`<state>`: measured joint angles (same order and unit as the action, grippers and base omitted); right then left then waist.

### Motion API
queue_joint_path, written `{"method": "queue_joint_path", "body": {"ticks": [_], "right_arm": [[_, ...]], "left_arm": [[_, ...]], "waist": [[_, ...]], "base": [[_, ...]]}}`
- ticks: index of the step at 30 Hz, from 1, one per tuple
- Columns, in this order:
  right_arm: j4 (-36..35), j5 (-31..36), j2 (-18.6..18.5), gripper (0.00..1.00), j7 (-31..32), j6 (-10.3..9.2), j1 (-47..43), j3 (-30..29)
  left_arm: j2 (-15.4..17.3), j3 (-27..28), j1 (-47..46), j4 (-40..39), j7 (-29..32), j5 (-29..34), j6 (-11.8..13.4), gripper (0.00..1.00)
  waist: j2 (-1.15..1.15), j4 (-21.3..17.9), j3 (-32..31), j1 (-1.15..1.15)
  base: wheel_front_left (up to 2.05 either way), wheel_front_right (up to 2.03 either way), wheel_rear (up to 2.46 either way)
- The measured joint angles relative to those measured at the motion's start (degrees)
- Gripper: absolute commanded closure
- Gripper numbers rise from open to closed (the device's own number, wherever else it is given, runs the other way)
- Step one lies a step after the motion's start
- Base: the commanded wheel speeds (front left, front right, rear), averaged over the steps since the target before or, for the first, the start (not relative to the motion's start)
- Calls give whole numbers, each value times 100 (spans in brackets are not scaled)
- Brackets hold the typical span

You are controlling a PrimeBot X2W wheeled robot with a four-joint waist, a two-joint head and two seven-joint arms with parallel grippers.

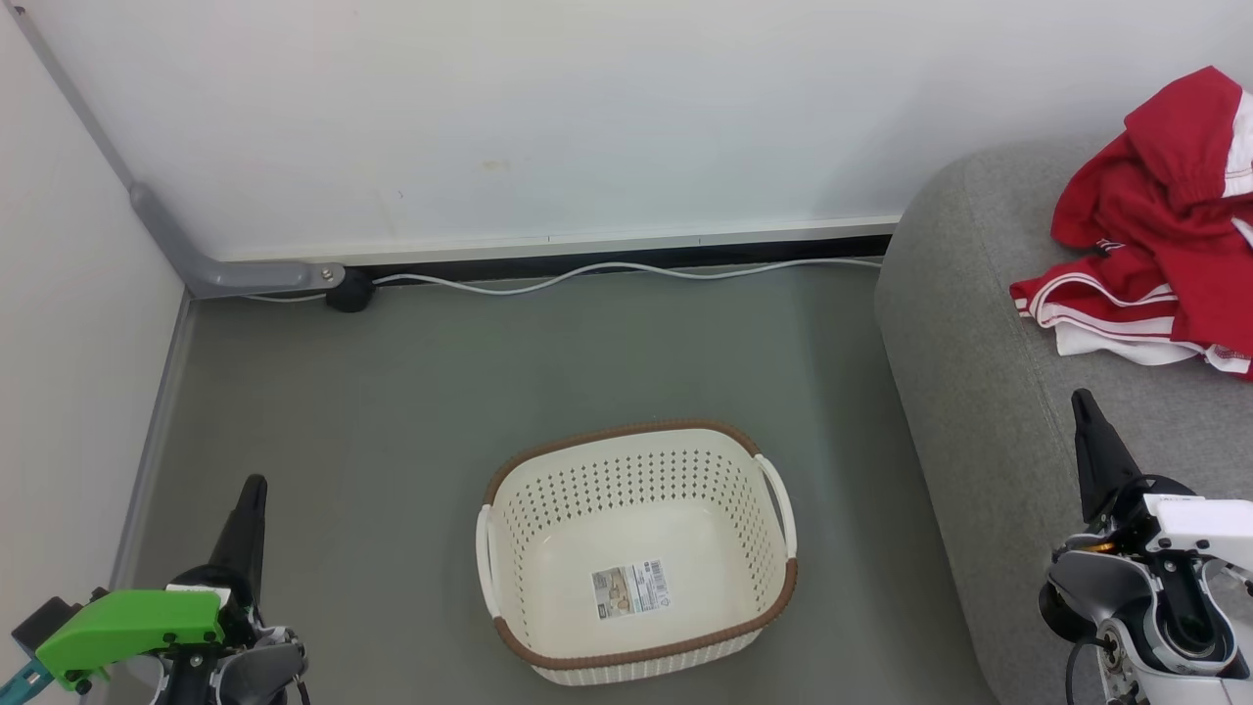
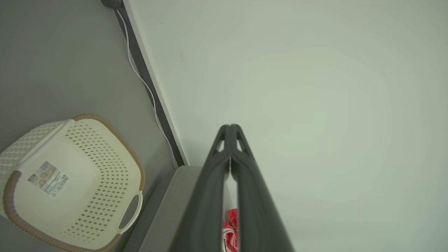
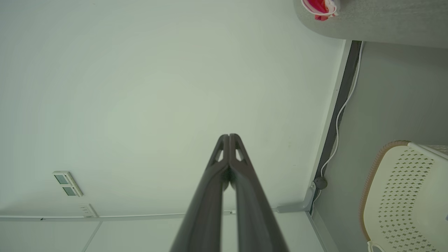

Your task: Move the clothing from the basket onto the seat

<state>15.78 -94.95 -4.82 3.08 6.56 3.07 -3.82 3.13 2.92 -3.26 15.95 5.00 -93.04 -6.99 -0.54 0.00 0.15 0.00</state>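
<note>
While the clothing lies heaped on the seat near the wall, the basket stands upright on the floor just beside the seat's rounded end, label on its bottom. Fingers of left gripper pressed together, gripping nothing. Same for right gripper: closed tight, bare.

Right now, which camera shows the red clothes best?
The head view: the clothing lies heaped on the seat, stripes clear, cropped at the right edge. The left wrist view catches a thin red sliver at the bottom; the right wrist view a small bit at the top.
</note>
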Motion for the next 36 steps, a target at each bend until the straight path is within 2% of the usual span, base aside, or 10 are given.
{"method": "queue_joint_path", "body": {"ticks": [36], "right_arm": [[30, 1, 9, 100, 9, 15, 4, -21]], "left_arm": [[-2, 10, -4, 18, 0, 0, -4, 100]], "waist": [[0, 0, -1, 0]], "base": [[0, 0, 0]]}}
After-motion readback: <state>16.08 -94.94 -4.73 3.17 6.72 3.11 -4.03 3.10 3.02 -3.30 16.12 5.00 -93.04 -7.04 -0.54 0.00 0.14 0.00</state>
